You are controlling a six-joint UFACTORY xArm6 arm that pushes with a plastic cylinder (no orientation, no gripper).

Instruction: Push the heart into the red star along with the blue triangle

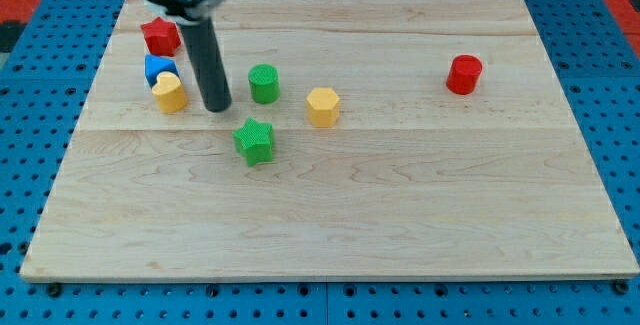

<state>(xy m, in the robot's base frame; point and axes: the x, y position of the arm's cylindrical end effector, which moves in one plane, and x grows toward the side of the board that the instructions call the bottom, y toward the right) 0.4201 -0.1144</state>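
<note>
A red star [160, 36] lies near the view's top left of the wooden board [400, 215]. Just below it sits a blue triangle [159, 68], and a yellow heart [169, 93] touches the triangle's lower right side. My tip [217, 108] stands on the board just to the right of the yellow heart, a small gap apart from it. The rod rises from there toward the view's top.
A green cylinder [264, 83] stands right of my tip. A green star [255, 141] lies below it. A yellow hexagon [323, 106] sits near the middle. A red cylinder [464, 74] stands at the right.
</note>
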